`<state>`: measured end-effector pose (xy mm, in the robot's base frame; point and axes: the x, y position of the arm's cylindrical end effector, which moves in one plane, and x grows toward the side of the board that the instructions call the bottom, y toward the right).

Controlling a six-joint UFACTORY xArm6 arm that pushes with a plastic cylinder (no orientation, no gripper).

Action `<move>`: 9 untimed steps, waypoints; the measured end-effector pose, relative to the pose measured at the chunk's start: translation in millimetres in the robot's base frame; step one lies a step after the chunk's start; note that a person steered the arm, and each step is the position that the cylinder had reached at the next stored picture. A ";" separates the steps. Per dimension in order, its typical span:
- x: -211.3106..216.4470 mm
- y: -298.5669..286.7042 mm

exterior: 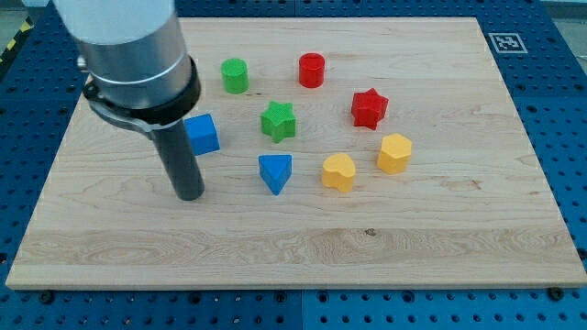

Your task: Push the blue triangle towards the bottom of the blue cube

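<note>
The blue triangle lies near the board's middle, pointing toward the view's bottom. The blue cube sits up and to the left of it, partly hidden by the arm's body. My tip rests on the board below the blue cube and to the left of the blue triangle, apart from both.
A green cylinder and a red cylinder stand near the view's top. A green star, a red star, a yellow heart and a yellow hexagon lie around the triangle. The wooden board sits on a blue table.
</note>
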<state>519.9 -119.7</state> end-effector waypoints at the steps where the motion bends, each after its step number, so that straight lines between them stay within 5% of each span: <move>1: 4.4 38.9; 5: 18.6 152.2; 9: -12.0 125.3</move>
<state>507.9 5.6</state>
